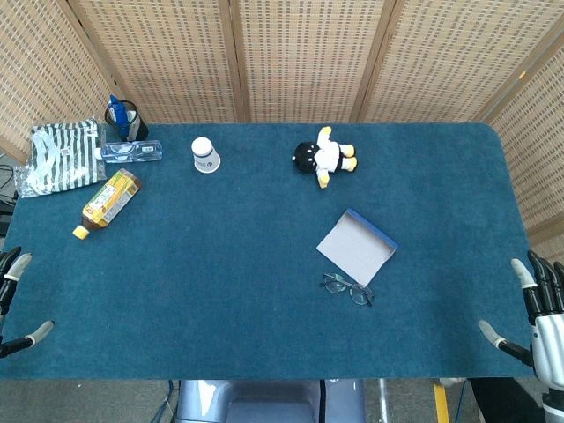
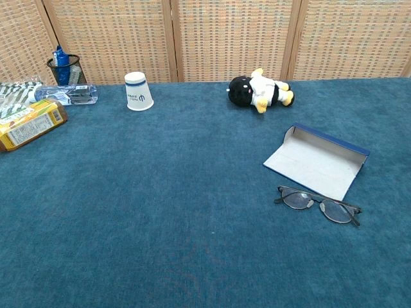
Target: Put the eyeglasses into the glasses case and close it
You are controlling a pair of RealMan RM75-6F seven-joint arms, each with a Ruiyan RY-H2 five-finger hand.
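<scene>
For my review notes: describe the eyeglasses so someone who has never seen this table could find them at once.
On the blue table, look right of centre, toward the robot's right hand, for the open glasses case with its pale grey lining. The eyeglasses lie just in front of it, on the near side. They are the only thin, dark wire-framed thing there.

the blue table covering [image 2: 160,212] looks like matt, short-pile cloth. the blue-edged glasses case [image 2: 316,162] lies open, showing a dull grey, card-like lining. the thin dark-framed eyeglasses [image 2: 318,205] have clear glossy lenses. the black-and-white plush toy [image 2: 260,91] is soft fabric. the white paper cup [image 2: 138,91] looks smooth and matt.
</scene>
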